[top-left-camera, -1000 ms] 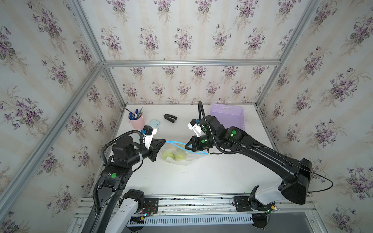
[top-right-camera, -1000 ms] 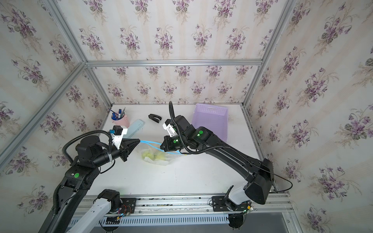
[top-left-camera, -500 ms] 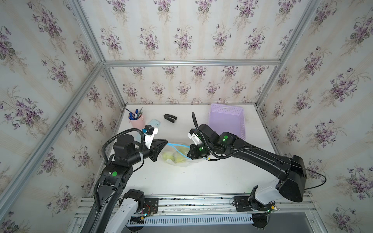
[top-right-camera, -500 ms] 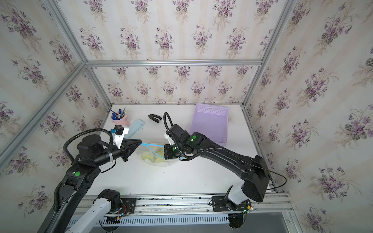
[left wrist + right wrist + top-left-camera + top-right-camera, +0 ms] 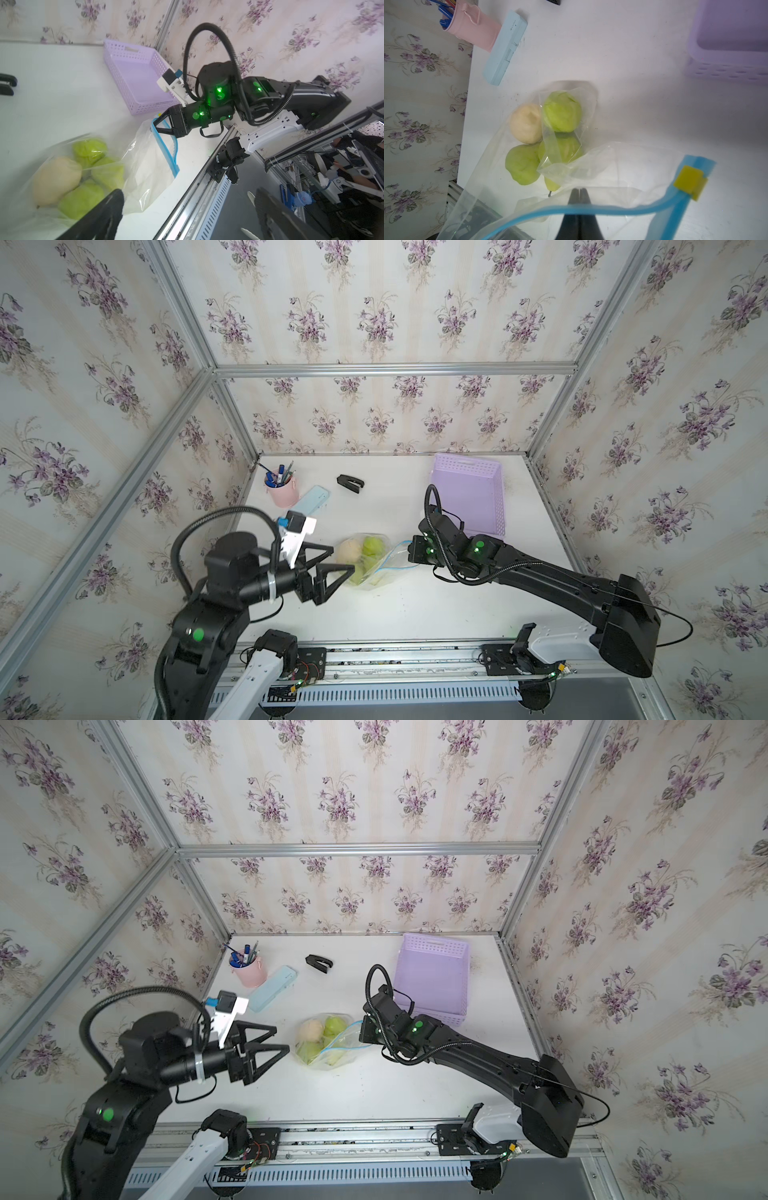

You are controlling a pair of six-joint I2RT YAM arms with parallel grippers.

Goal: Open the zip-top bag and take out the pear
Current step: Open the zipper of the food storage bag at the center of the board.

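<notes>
Clearly the left end effector [image 5: 282, 1039] hangs spread wide just beside the zip-top bag [image 5: 376, 568], which lies on the table [image 5: 415, 605] holding green pears [image 5: 522, 167]; the right end effector [image 5: 579, 192] pinches its mouth edge.

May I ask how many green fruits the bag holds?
3 green fruits: one beside the pale fruit, one in the middle, one nearest the table's front edge. Others may be hidden.

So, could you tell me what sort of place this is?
Probably a robot lab cell dressed like a home desk: floral wallpaper on an aluminium frame, and a pink pen cup.
</notes>
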